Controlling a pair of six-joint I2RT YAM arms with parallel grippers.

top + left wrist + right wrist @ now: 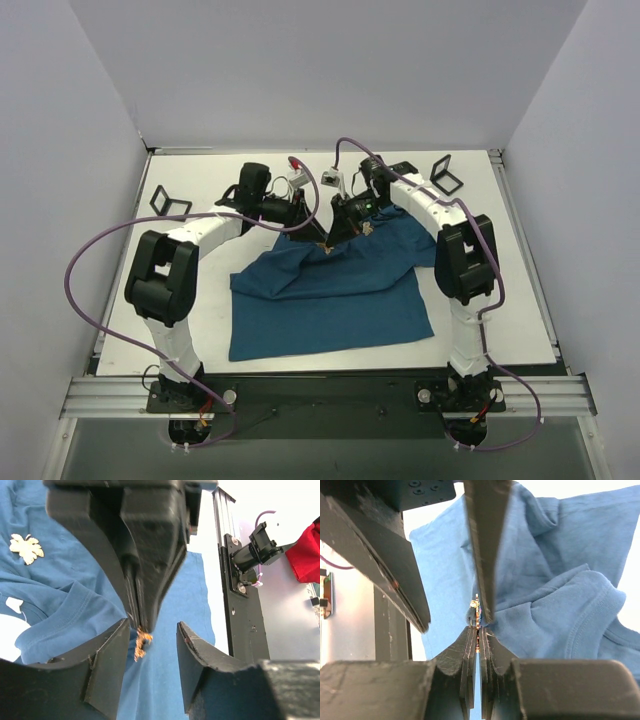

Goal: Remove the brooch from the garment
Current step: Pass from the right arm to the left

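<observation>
The dark teal T-shirt (330, 300) lies spread on the white table, bunched and pulled up at its far edge. The tiny gold-orange brooch (141, 641) sits at that raised point, seen edge-on in the right wrist view (477, 607). My right gripper (478, 630) is shut on the brooch; its closed tips also show in the left wrist view (142, 622). My left gripper (150, 647) is open, with one finger (107, 665) on each side of the brooch and the fabric behind it. In the top view both grippers meet over the shirt's far edge (325, 240).
A pale leaf-shaped brooch (26, 547) is pinned on the shirt near the round collar (65, 625). Black square frames stand at the far left (170, 203) and far right (445, 175) of the table. A small red part shows on the left arm's wrist.
</observation>
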